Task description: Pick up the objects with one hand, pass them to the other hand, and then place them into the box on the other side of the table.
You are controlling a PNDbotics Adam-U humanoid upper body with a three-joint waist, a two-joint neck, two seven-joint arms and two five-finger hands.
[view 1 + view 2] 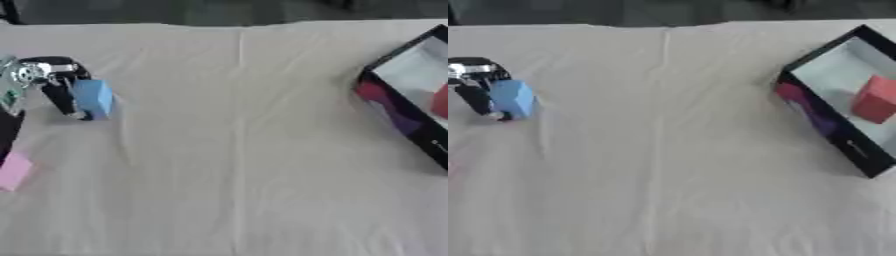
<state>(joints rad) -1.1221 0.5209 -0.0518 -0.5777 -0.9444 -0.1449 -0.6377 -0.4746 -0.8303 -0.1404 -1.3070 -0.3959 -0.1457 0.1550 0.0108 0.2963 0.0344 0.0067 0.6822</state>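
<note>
The blue block [93, 98] is a small, light blue, box-shaped piece with soft edges, standing on its short end at the left of the frame, on the cream cloth that covers the worktop [236, 165]. A second piece, a pink block [12, 171], lies on the cloth at the far left edge, below the blue one and well apart from it; only part of it shows.

At the right edge of the frame sits an open box [820, 117] with dark outer walls, a purple and red print on its near side wall and a pale inside floor. It lies askew to the worktop's edge. Inside it rests a red block [875, 99], toward the box's right part and cut partly by the frame edge.

The left hand [54, 82] comes in from the upper left of the frame, black with silver parts at the wrist. Its dark fingers [61, 97] curl downward and press against the left face of the blue block, pinching it; the block's right face is bare. The fingertips reach down to the cloth just beside the block's lower corner
</note>
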